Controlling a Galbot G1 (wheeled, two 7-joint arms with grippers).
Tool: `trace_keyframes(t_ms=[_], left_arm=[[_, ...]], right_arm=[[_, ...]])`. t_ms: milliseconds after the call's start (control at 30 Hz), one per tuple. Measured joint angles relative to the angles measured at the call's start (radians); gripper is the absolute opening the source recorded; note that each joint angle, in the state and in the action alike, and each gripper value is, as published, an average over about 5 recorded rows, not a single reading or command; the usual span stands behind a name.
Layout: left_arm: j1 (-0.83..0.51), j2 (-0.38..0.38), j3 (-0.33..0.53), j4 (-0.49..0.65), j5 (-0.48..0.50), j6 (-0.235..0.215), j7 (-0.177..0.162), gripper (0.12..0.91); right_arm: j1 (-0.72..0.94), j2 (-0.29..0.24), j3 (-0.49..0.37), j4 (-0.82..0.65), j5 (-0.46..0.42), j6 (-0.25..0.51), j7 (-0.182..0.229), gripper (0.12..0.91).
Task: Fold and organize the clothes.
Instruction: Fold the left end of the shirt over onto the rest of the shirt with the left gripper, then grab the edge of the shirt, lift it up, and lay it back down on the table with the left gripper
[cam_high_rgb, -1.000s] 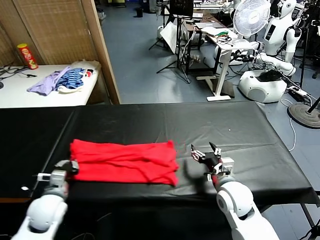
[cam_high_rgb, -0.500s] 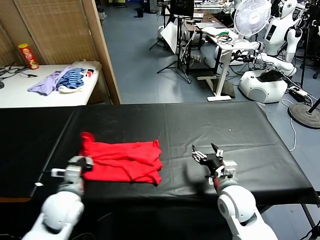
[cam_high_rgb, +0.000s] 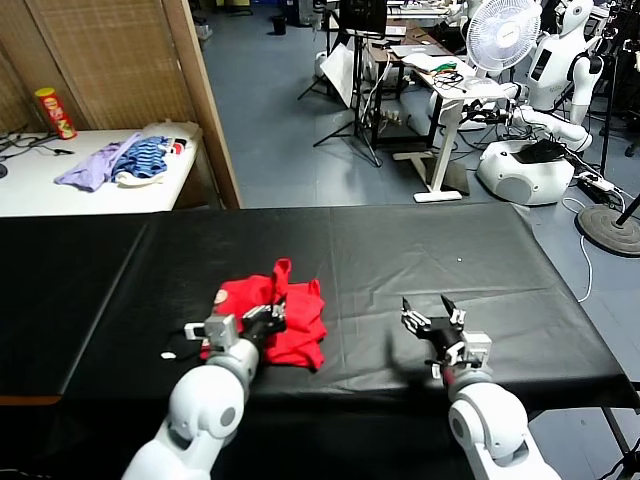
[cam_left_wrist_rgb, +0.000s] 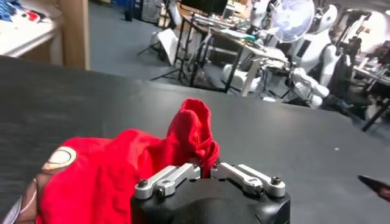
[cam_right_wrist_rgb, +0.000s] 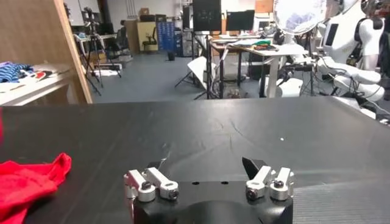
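Red T-shirt (cam_high_rgb: 285, 315) lies bunched in a crumpled heap on the black table (cam_high_rgb: 420, 250), near front edge, a bit left of centre. One fold of cloth is pulled up into a peak. Part of a brown-and-white print shows at its left end; no writing readable on it. Left gripper (cam_high_rgb: 268, 316) clenched on the shirt, pinching the raised fold, w/ cloth gathered betw. its fingers (cam_left_wrist_rgb: 173, 177). Right gripper (cam_high_rgb: 432, 316) released, jaws spread wide, holding nothing, over bare table well to the right of the shirt.
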Motion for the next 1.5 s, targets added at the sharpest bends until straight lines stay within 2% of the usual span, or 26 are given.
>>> trace_keyframes(t_ms=[267, 367, 433, 567, 700, 833, 1033, 1200, 1267, 1433, 1500], left_arm=[[0.004, -0.039, 0.008, 0.015, 0.011, -0.013, 0.008, 0.159], [0.008, -0.054, 0.008, 0.021, 0.027, -0.025, 0.017, 0.161], [0.013, -0.061, 0.007, 0.026, 0.045, -0.043, 0.031, 0.194], [0.027, -0.068, -0.003, 0.024, 0.040, -0.090, 0.066, 0.376], [0.044, -0.066, -0.026, 0.001, -0.006, -0.162, 0.118, 0.610], [0.063, -0.045, -0.064, -0.015, 0.001, -0.201, 0.137, 0.769], [0.108, 0.011, -0.143, 0.005, 0.086, -0.240, 0.170, 0.798], [0.152, 0.029, -0.200, 0.022, 0.110, -0.252, 0.185, 0.798], [0.160, 0.031, -0.214, 0.029, 0.111, -0.255, 0.188, 0.798], [0.159, 0.027, -0.235, 0.049, 0.098, -0.260, 0.198, 0.798], [0.157, 0.024, -0.244, 0.058, 0.082, -0.263, 0.208, 0.798]], right_arm=[[0.018, -0.001, -0.030, -0.018, -0.008, 0.005, -0.019, 0.798], [0.028, -0.004, -0.046, -0.023, -0.007, 0.018, -0.043, 0.798], [0.036, -0.007, -0.060, -0.027, -0.004, 0.030, -0.064, 0.798], [0.059, -0.011, -0.095, -0.039, 0.003, 0.047, -0.097, 0.798], [0.092, -0.011, -0.138, -0.060, 0.005, 0.049, -0.117, 0.798], [0.139, -0.005, -0.195, -0.093, 0.001, 0.048, -0.127, 0.798], [0.232, 0.022, -0.308, -0.177, -0.044, 0.052, -0.142, 0.798], [0.289, 0.046, -0.388, -0.251, -0.119, 0.051, -0.152, 0.798], [0.295, 0.052, -0.410, -0.276, -0.176, 0.049, -0.143, 0.798], [0.285, 0.062, -0.436, -0.316, -0.382, 0.050, -0.098, 0.798], [0.278, 0.067, -0.440, -0.324, -0.420, 0.060, -0.085, 0.798]])
